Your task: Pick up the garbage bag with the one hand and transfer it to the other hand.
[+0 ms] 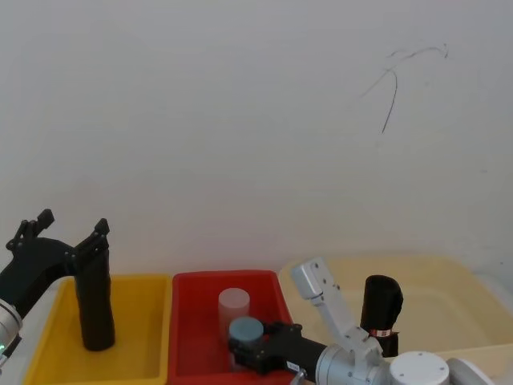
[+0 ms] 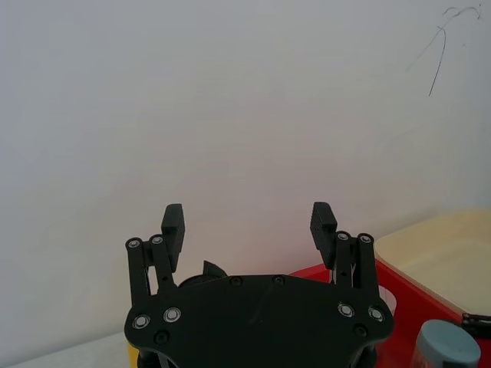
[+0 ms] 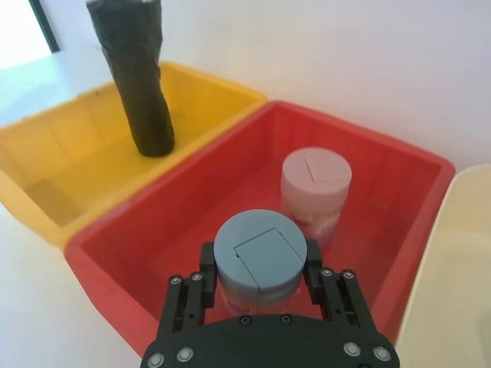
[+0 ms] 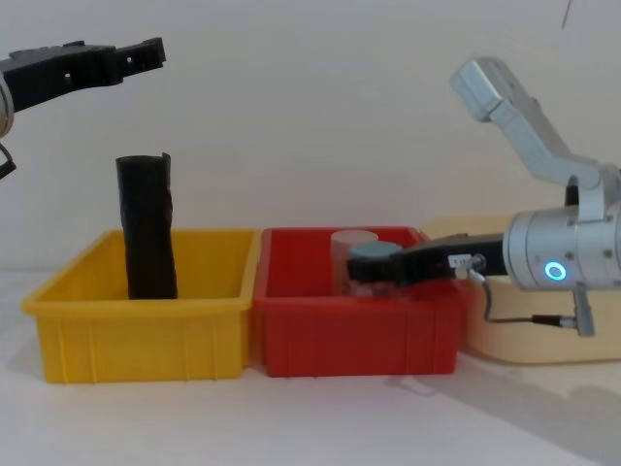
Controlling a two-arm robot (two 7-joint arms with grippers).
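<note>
**Over the yellow bin: left gripper wide, labelled bag well off to the right**

Above the yellow bin hangs the left gripper, its jaws spread wide and holding nothing. The plain black roll directly under it stands upright in that bin and carries no band, so it is not the one wanted.

The garbage bag, a black roll with a red-and-white label band low on its side, stands upright in the cream bin at the far right. The red bin lies between it and the left gripper, so the two are well apart.

The right gripper reaches into the red bin at the blue-lidded jar, just beside a frosted jar. Its fingers are closed on either side, so it grips the jar.

To do the pickup well, the picking gripper should probably come at the banded roll from the side. It should close above the label, where the roll looks firm. That would leave the lower half free for the receiving gripper. The right arm's raised elbow stands close to the bag and could knock it over, so the approach needs care.
</note>
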